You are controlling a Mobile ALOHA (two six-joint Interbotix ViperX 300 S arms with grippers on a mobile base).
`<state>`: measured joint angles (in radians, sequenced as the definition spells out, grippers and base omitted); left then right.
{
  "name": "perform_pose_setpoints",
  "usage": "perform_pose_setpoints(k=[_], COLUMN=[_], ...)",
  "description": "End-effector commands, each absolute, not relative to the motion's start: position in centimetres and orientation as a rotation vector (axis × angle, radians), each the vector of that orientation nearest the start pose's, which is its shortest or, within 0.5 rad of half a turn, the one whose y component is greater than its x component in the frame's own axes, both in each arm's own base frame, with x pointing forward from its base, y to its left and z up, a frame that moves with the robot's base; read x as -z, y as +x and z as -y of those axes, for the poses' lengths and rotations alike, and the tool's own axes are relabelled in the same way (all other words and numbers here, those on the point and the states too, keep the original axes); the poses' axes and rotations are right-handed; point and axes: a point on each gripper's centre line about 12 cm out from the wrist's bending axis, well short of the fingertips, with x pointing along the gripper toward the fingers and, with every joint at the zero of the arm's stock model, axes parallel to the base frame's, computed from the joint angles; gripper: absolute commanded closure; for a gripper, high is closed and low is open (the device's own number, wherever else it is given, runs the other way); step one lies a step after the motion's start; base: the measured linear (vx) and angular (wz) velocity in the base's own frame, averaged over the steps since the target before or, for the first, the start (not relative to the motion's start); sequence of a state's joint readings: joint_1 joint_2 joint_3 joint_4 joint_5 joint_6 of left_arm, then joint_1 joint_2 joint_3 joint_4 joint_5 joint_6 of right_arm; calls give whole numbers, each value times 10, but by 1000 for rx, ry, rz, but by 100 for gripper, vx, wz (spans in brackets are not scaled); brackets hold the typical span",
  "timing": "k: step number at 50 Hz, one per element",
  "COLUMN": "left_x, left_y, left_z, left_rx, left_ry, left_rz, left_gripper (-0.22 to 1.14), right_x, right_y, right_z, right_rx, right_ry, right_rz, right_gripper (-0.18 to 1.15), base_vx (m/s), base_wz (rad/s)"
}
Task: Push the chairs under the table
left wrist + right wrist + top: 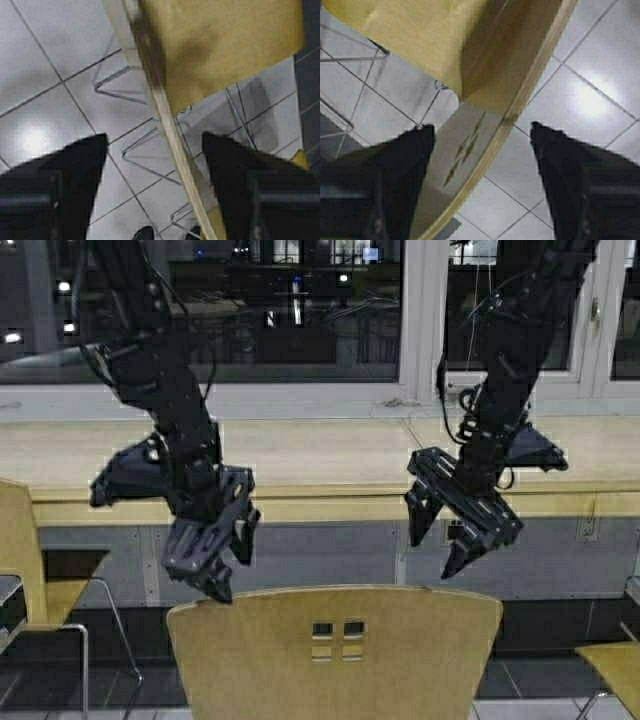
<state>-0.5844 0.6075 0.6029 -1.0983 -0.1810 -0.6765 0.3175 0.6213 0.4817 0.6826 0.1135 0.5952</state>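
Both grippers are hanging open over the top edge of the middle chair, in front of the table.

The tan-yellow moulded plywood chair (335, 652) with four small square cutouts in its curved back is standing just in front of the robot, facing the long pale wood-topped table (320, 465) that is running along the window. The left gripper (212, 558) is pointing down at the back's upper left corner, its jaws spread wide with the thin top edge lying between them in the left wrist view. The right gripper (458, 540) is hovering above the back's right part, jaws likewise apart and straddling the edge. Two more tan-yellow chairs are sitting at the sides, one at the left (30, 570) and one at the right (612, 665).
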Motion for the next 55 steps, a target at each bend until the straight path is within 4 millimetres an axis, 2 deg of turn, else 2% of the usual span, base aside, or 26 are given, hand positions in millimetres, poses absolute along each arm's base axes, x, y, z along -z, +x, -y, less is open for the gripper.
perform_pose_setpoints(k=[1, 9, 27, 33, 43, 49, 55], left_x=[47, 60, 98, 109, 119, 122, 122], left_y=[333, 344, 369, 375, 383, 385, 386], left_z=[198, 198, 190, 191, 194, 195, 195], left_rx=[-601, -619, -671, -679, -674, -672, -673], left_ry=[-1182, -1188, -1207, -1211, -1214, -1216, -1217], left_rz=[-1005, -999, -983, -984, -981, -982, -981], left_gripper=[-1, -1, -1, -1, 5, 27, 55], right_x=[40, 62, 126, 139, 145, 146, 149], right_y=[385, 388, 404, 407, 407, 408, 407], right_z=[-137, -138, -144, -146, -145, -145, -144], right_rx=[449, 478, 514, 513, 512, 511, 513], right_ry=[973, 974, 964, 956, 946, 943, 940], right_rz=[-1209, -1230, -1268, -1280, -1281, -1276, -1278], right_gripper=[4, 4, 4, 4, 6, 20, 54], base_vx=[0, 0, 0, 0, 0, 1, 2], base_wz=[0, 0, 0, 0, 0, 0, 1])
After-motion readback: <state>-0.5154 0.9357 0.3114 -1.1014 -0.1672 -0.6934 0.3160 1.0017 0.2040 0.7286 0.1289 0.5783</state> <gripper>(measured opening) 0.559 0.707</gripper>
